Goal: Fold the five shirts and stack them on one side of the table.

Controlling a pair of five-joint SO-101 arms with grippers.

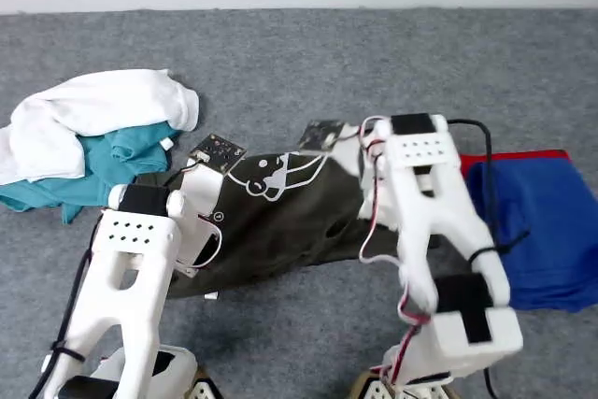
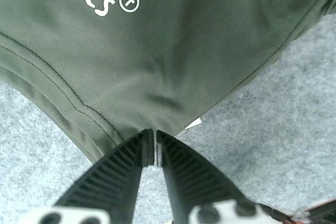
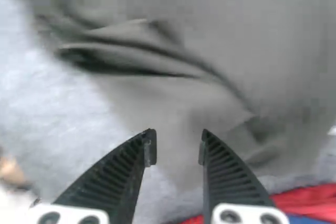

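A dark olive shirt (image 1: 280, 217) with a white print lies crumpled in the middle of the grey table. My left gripper (image 2: 153, 141) is shut just above that shirt's (image 2: 157, 40) near edge, with nothing between its fingertips. At the shirt's far right side, my right gripper (image 3: 176, 148) is open just above the dark cloth (image 3: 220, 51), with nothing between its fingers. A white shirt (image 1: 84, 119) lies bunched on a teal shirt (image 1: 112, 161) at the left. At the right a folded blue shirt (image 1: 537, 221) rests on a red one (image 1: 509, 156).
The grey table cloth (image 1: 308, 53) is bare along the back and between the arms at the front. The right arm's white body (image 1: 430, 221) hangs over the gap between the dark shirt and the blue stack.
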